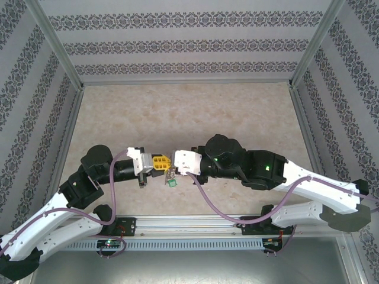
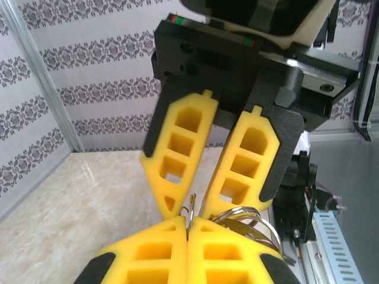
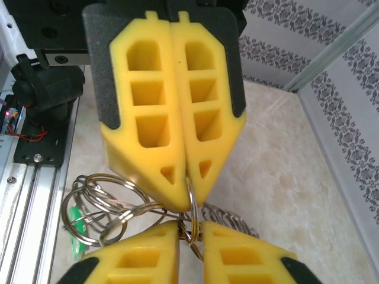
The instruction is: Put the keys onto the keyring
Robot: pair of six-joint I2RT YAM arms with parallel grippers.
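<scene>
Keyring first: its bunch of steel rings (image 3: 121, 208) hangs right where the two sets of jaws meet nose to nose, over the middle of the tabletop (image 1: 189, 112). The small green tag (image 3: 75, 232) dangles on the side toward the aluminium rail (image 3: 26, 201).

From the right wrist I see the left jaws pressed fully together, their yellow fingers (image 3: 148, 118) flush along the whole seam. One thin ring comes out of the very tips, so they have hold of the keyring by that ring.

The right jaws stand a narrow crack apart. The same ring passes down through the gap between their fingertips (image 3: 231, 254), and I cannot tell whether either pad touches it.

From overhead the bunch is a small grey tangle with the tag beneath it. I cannot pick out the key among the rings.
</scene>
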